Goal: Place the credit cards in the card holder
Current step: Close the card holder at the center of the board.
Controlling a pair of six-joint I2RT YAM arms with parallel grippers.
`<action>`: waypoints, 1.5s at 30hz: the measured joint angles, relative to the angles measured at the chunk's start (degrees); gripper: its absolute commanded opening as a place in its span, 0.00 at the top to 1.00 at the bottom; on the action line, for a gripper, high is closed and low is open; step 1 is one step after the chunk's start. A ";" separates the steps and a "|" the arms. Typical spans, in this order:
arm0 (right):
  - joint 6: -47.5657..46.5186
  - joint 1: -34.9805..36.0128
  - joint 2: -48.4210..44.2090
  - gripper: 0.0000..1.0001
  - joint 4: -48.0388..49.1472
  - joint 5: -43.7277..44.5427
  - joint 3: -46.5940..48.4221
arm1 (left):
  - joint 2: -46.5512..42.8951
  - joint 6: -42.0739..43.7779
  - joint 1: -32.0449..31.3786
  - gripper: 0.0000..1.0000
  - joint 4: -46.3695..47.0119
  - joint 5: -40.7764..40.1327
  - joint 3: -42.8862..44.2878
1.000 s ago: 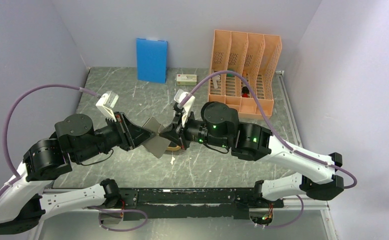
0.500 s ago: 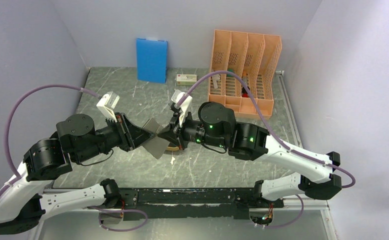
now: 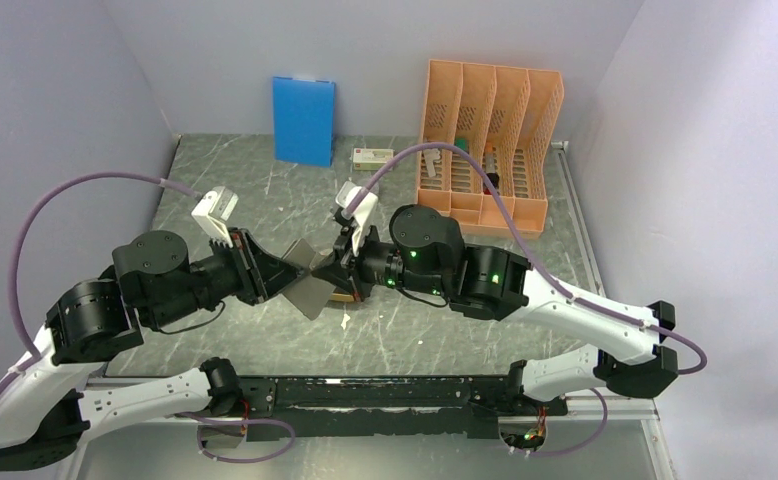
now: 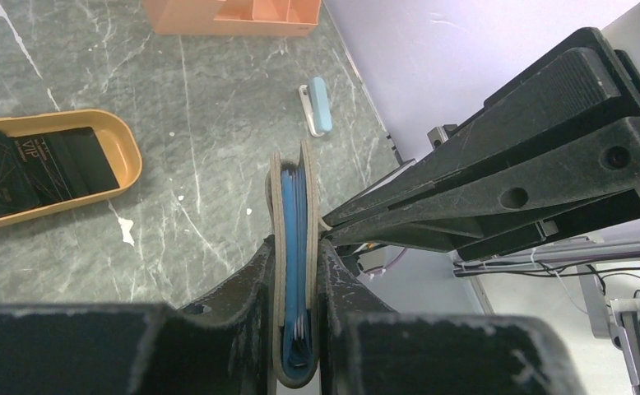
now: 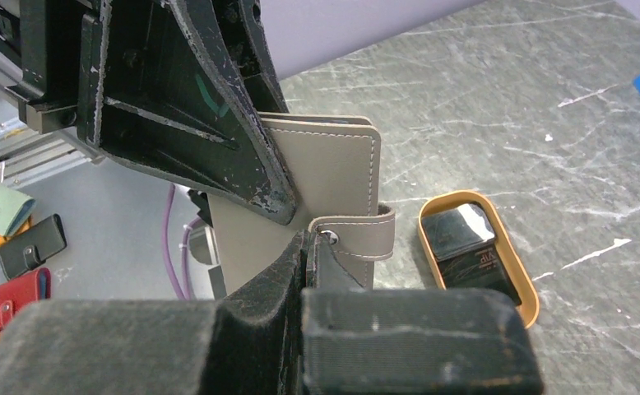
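My left claw [image 4: 294, 251] clamps the card holder [image 5: 333, 173] edge-on; only its camera shows the blue pockets [image 4: 294, 206]. My right claw [image 5: 308, 247] pinches the strap [image 5: 366, 234].

Tray [image 4: 134, 160] cut off at left, card holder [image 4: 294, 247] base hidden between fingers [image 4: 234, 304], box [image 3: 373, 156] label seemingly illegible.

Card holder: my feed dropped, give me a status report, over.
Left gripper: jaws shut on card holder, closed, off the table. Right gripper: jaws pinching its strap. Cards in orange tray.
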 measured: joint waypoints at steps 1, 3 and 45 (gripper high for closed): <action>0.00 0.02 0.09 1.00 -0.11 0.09 0.00 | -0.04 0.07 0.04 0.95 -0.11 -0.02 -0.11; 0.02 0.13 -0.04 1.00 -0.31 0.33 -0.02 | -0.02 0.20 0.04 0.95 -0.35 -0.09 -0.13; 1.46 0.61 -5.75 1.00 2.03 4.90 -3.30 | 1.01 -0.48 -0.35 0.95 3.17 0.15 0.52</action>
